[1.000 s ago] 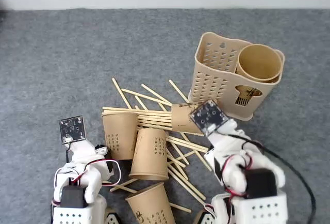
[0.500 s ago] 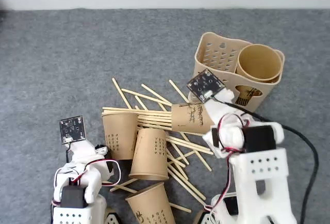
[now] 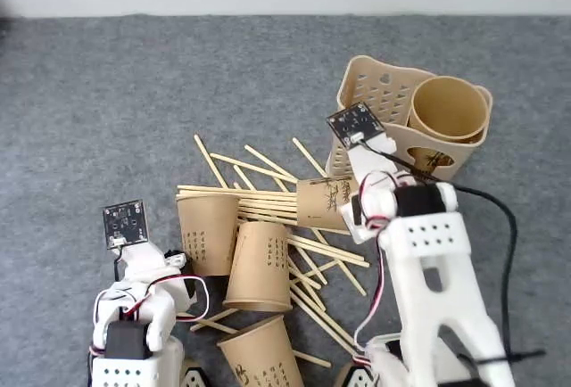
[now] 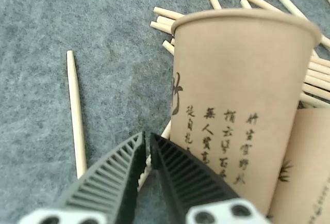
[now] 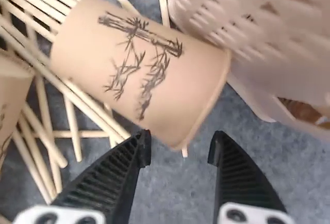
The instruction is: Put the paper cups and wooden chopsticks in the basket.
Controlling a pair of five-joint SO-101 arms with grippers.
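Observation:
A beige slotted basket (image 3: 379, 106) stands at the back right with one paper cup (image 3: 446, 109) inside. A paper cup (image 3: 323, 204) lies on its side against the basket's foot, on scattered wooden chopsticks (image 3: 254, 198). My right gripper (image 5: 180, 144) hangs open just above this cup's (image 5: 139, 90) rim end, next to the basket (image 5: 268, 33). Three more cups (image 3: 259, 267) lie at the front. My left gripper (image 4: 146, 140) is shut on nothing, low beside one cup (image 4: 242, 105), near a single chopstick (image 4: 76, 113).
The grey felt table (image 3: 107, 102) is bare to the left and at the back. The right arm (image 3: 424, 253) stretches up over the chopstick pile's right side. The left arm (image 3: 134, 307) sits folded at the front left.
The right arm has risen and stretched forward, its wrist passing from over the lying cup to the basket's near wall. The left arm has kept still.

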